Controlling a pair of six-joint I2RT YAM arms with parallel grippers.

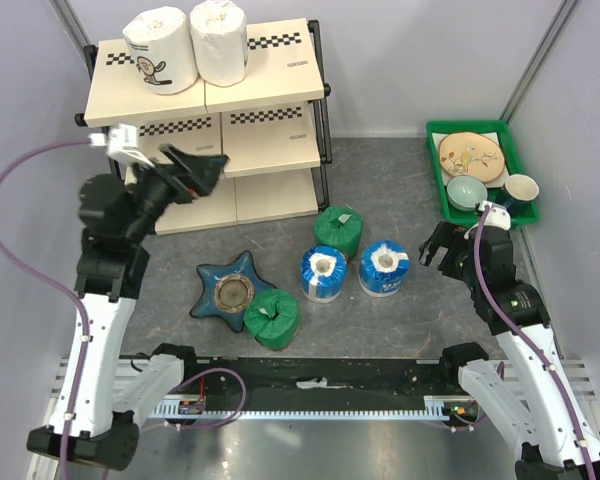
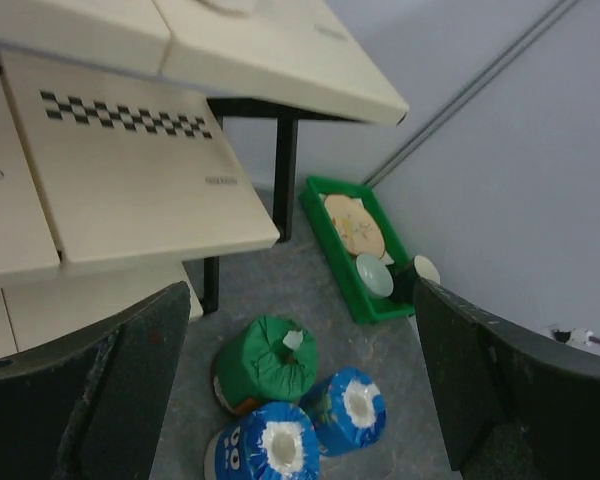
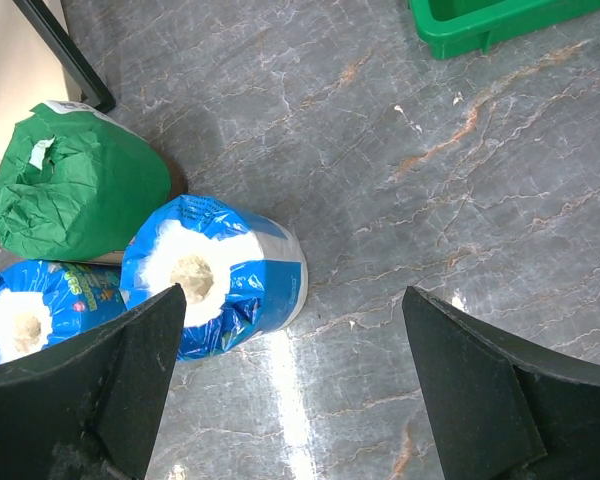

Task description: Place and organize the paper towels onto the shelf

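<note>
My left gripper [image 1: 202, 165], jaws wide apart, hovers beside the shelf [image 1: 280, 88], which has two white rolls [image 1: 162, 50] on its top board. Two green rolls [image 1: 338, 230] and two blue rolls [image 1: 384, 267] stand on the table [image 1: 400, 190]. My right gripper [image 1: 442, 250], equally apart, could topple the nearest blue one by descending off-centre.

Plain pale grey walls [image 1: 400, 60] close the table [image 1: 380, 180] on its far, left and right sides. A thin grey pole [image 1: 540, 55] runs slanted up the far right corner, and a second pole [image 1: 75, 30] stands at the far left corner. The table top is dark grey, like marble, with light and rusty veins. A soft white glare [image 3: 280, 370] lies on it. Along the near edge runs a slotted rail [image 1: 310, 405].
</note>
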